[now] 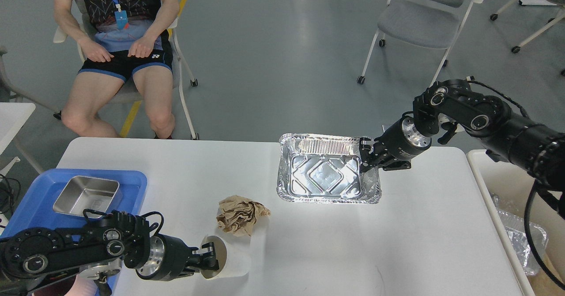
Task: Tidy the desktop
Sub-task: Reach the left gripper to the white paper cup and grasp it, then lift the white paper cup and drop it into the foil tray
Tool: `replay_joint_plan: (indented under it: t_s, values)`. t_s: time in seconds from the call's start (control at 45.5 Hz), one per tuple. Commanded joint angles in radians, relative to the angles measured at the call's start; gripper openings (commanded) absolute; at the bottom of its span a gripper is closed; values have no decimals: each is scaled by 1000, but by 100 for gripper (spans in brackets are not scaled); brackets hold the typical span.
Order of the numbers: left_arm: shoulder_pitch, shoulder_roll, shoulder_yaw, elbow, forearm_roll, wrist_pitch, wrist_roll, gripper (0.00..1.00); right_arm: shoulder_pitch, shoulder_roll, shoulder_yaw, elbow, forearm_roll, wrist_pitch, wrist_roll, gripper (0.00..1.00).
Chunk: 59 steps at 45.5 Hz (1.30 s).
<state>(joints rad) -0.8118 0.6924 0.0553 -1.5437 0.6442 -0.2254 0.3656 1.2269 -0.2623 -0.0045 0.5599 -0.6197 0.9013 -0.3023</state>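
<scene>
Holding the foil tray (329, 174) by its right rim, the right gripper (367, 157) is pinching it near the desktop's (397, 238) far edge; nothing is lying inside. The left gripper (211, 257) is gripping a white paper cup (229, 258) lying near the front edge, beside crumpled brown paper (240, 215).

Bright, even overhead light; sharp focus (edges bend slightly); glare flares off the foil tray (329, 172) by the right fingers (364, 155).

A seated person (117, 44) faces the scene from the far left. A grey wheeled chair (423, 20) stands on the floor (273, 66) at the far right.
</scene>
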Motion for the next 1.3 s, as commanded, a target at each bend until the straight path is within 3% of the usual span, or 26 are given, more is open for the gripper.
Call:
replay_joint_plan:
  t_s: [0.0,0.132,0.198,0.44,0.659,0.835,0.857,0.901,1.011,1.275]
  values:
    - [-35,73,-17,-64,2,-38,6,0,-3,2,0,2,0,-5,0,0]
    - [-98,186,-37,-136,2,-74,4,0,-3,5,0,2,0,-10,0,0]
    - [-141,261,-81,-170,-1,-139,1,0,-3,5,0,2,0,-10,0,0]
    - [-159,430,-506,-184,-26,-431,-5,0,-1,5,0,2,0,-10,0,0]
    - [-165,429,-652,-173,-52,-463,-4,0,0,8,0,3,0,-13,0,0]
    - [-165,299,-647,-128,-44,-400,6,0,2,6,1,20,0,-16,0,0]
    - [-155,212,-637,-71,-29,-346,10,0,0,6,1,23,0,-22,0,0]
    - [-150,147,-629,-17,-15,-327,10,0,0,8,1,28,0,-27,0,0]
    - [-175,-31,-575,115,58,-316,10,0,3,6,1,51,0,-39,-1,0]
    - [-165,-321,-565,273,124,-315,10,2,8,-5,1,90,0,-53,-3,0]
